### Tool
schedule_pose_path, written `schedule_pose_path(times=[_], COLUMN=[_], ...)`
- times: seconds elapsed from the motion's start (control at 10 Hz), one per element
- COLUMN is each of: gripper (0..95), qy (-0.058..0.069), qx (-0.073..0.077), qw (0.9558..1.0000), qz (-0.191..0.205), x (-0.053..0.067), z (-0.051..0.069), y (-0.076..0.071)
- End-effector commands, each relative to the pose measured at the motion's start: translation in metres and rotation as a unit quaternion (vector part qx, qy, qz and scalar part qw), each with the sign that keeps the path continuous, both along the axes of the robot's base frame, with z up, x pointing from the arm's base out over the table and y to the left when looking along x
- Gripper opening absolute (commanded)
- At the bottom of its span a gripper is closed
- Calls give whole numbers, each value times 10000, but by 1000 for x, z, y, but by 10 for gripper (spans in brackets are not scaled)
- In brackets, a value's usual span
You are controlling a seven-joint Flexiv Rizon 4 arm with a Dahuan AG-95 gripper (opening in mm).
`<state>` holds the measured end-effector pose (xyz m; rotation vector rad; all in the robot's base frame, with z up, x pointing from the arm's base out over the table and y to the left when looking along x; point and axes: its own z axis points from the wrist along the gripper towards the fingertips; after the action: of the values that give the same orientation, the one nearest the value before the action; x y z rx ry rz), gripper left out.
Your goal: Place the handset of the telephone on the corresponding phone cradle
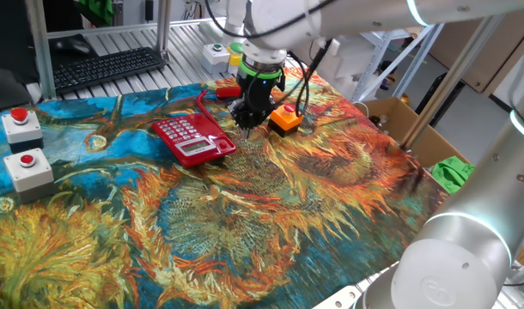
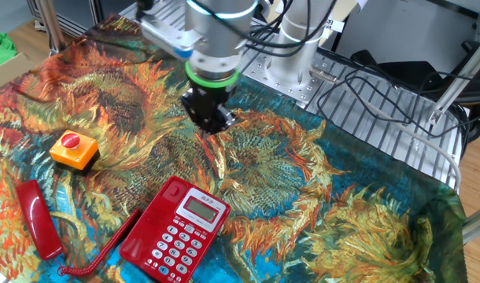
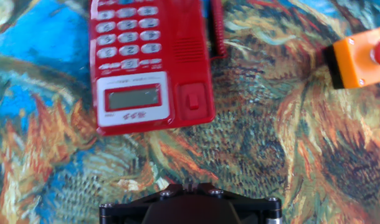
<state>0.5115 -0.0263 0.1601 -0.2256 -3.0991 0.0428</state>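
The red telephone [image 1: 191, 137] lies on the sunflower cloth, its cradle side bare; it also shows in the other fixed view [image 2: 175, 229] and in the hand view [image 3: 149, 62]. The red handset [image 2: 37, 218] lies on the cloth apart from the phone, beyond its cord [image 2: 98, 251]; in one fixed view the handset [image 1: 228, 88] is partly hidden behind the arm. My gripper [image 1: 247, 118] hovers above the cloth just right of the phone, between it and the orange box. It looks shut and empty [image 2: 212, 124]; only its base and tips [image 3: 190, 185] show in the hand view.
A small orange box with a red button [image 1: 285, 120] sits next to the gripper [image 2: 75, 149] [image 3: 361, 56]. Two grey boxes with red buttons [image 1: 21, 124] [image 1: 28, 167] stand at the left. A keyboard [image 1: 107, 69] lies behind; a cardboard box [image 1: 417, 129] stands off the right edge.
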Motion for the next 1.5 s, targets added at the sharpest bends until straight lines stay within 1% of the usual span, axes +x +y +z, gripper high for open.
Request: schedule_pose_path(times=[0.1, 0.2, 0.3, 0.4, 0.5, 0.6, 0.7, 0.8, 1.1, 1.2, 1.3, 1.4, 1.5], gripper=[0, 0, 0, 0, 0, 0, 0, 0, 0, 0, 0, 0, 0], qy=[85, 70, 82, 213, 293, 458, 449, 443, 393, 396, 394, 394, 386], qx=[138, 181, 294, 335, 317, 242, 237, 231, 207, 188, 159, 146, 129], qw=[9994, 9991, 9983, 9927, 9914, 9892, 9890, 9872, 9768, 9740, 9702, 9662, 9603], qz=[-302, -368, -498, -1138, -1238, -1369, -1386, -1518, -2096, -2224, -2387, -2545, -2759], x=[13, 21, 29, 37, 39, 47, 52, 59, 82, 88, 96, 102, 109], z=[-4, -4, -4, -5, -6, -8, -9, -10, -8, -9, -10, -11, -14], y=[-18, -26, -33, -37, -38, -41, -43, -47, -60, -64, -70, -74, -79])
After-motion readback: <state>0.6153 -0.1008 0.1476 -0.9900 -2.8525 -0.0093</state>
